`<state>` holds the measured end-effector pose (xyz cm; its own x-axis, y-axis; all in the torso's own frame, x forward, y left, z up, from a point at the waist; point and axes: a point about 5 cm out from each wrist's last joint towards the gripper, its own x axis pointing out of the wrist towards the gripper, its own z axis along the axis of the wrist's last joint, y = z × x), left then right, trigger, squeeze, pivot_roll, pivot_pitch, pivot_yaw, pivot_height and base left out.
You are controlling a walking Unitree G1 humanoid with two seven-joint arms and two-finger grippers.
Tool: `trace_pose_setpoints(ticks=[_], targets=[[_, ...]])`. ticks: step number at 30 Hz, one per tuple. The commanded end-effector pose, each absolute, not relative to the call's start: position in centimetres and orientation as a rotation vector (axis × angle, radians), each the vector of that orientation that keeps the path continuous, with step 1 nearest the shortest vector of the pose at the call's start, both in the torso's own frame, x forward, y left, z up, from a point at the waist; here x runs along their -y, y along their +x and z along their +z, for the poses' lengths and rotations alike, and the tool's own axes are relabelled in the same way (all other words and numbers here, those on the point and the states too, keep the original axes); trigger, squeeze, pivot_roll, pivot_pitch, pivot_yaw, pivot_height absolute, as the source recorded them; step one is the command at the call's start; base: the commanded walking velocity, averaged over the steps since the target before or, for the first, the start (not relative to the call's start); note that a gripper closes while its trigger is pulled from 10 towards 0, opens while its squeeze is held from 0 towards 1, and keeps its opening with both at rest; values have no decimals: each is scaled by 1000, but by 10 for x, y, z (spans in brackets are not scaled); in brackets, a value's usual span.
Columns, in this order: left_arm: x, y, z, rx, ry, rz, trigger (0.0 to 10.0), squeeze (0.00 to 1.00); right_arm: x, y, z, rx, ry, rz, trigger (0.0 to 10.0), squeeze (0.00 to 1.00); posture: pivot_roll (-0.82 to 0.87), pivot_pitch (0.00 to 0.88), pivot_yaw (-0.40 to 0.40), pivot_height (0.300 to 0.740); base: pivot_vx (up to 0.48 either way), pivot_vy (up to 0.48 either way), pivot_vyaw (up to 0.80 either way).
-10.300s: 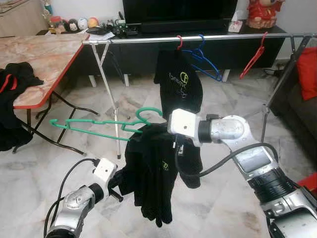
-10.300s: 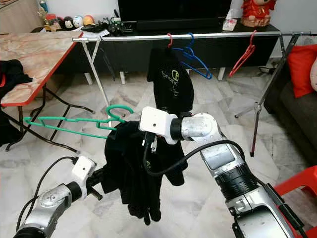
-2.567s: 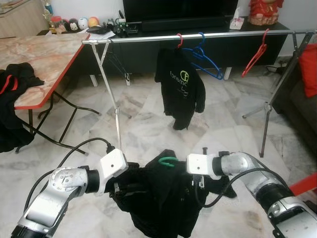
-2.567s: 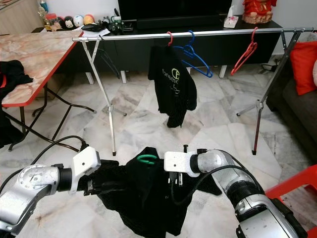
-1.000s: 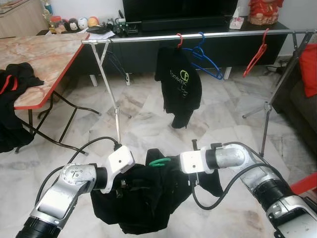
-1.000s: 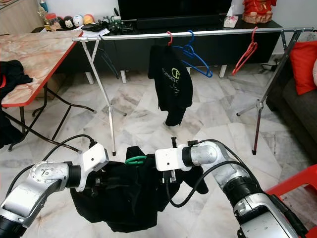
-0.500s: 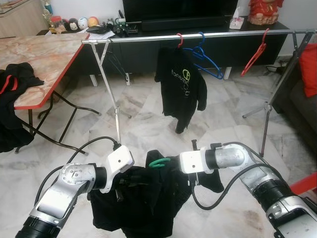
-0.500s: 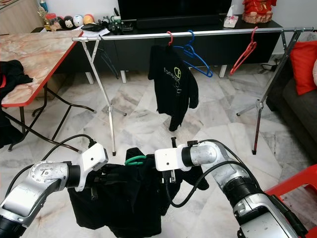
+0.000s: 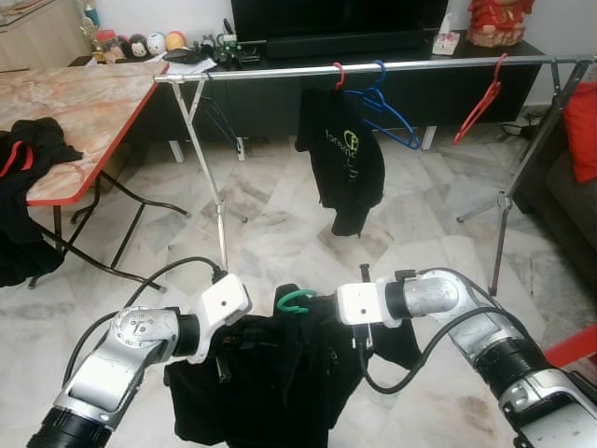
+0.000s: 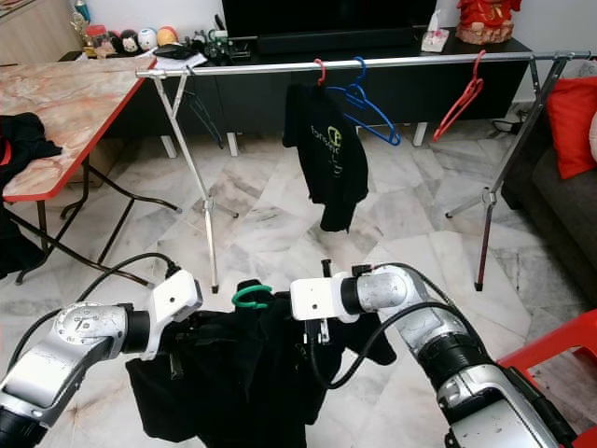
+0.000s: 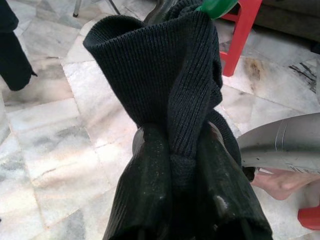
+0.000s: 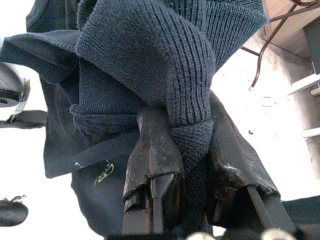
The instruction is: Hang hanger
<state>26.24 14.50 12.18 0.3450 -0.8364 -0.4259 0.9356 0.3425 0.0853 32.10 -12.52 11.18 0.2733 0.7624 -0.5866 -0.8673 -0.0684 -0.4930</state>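
A black shirt (image 9: 270, 378) on a green hanger hangs low in front of me, the hanger's green hook (image 9: 297, 301) sticking up from its collar. My left gripper (image 9: 241, 340) is shut on the shirt's ribbed collar on the left side; its fingers (image 11: 150, 170) pinch the knit fabric. My right gripper (image 9: 350, 338) is shut on the collar from the right, and its fingers (image 12: 152, 150) clamp the ribbing. Beyond stands a silver clothes rail (image 9: 392, 67) with a black shirt (image 9: 345, 154) on a red hanger.
On the rail also hang a blue hanger (image 9: 387, 117) and a red hanger (image 9: 478, 105). A marble-topped folding table (image 9: 79, 103) with black clothes (image 9: 23, 154) stands at the left. A dark TV cabinet (image 9: 373, 42) lies behind the rail. A red chair (image 9: 578, 347) is at the right.
The shirt held between both grippers has spread and hangs a little fuller, with the green hook more upright. The black shirt on the rail has swung slightly.
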Motion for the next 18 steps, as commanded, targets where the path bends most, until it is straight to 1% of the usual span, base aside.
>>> trace_pose_setpoints(ticks=[1, 5, 6, 7, 8, 18], targets=[[-142, 259, 119, -356, 348, -1213, 0, 0, 116, 327, 132, -29, -924, 1319, 10000, 0, -75, 36, 75, 740, 0, 0, 0], [-142, 259, 119, -355, 349, -1213, 0, 0, 116, 327, 129, -52, -917, 1322, 10000, 0, -74, 34, 74, 740, 0, 0, 0], [-143, 259, 120, -355, 348, -1213, 0, 0, 115, 327, 130, -54, -891, 1325, 10000, 949, -74, 34, 74, 740, 0, 0, 0], [-143, 259, 120, -355, 348, -1213, 0, 0, 115, 327, 130, -54, -891, 1325, 10000, 949, -74, 34, 74, 740, 0, 0, 0], [-143, 258, 120, -356, 348, -1213, 0, 0, 114, 326, 130, -56, -881, 1338, 10000, 1000, -74, 34, 74, 740, 0, 0, 0], [-145, 260, 118, -356, 348, -1196, 0, 0, 117, 319, 126, -105, -851, 1411, 10000, 1000, -77, 30, 73, 740, 0, 0, 0]])
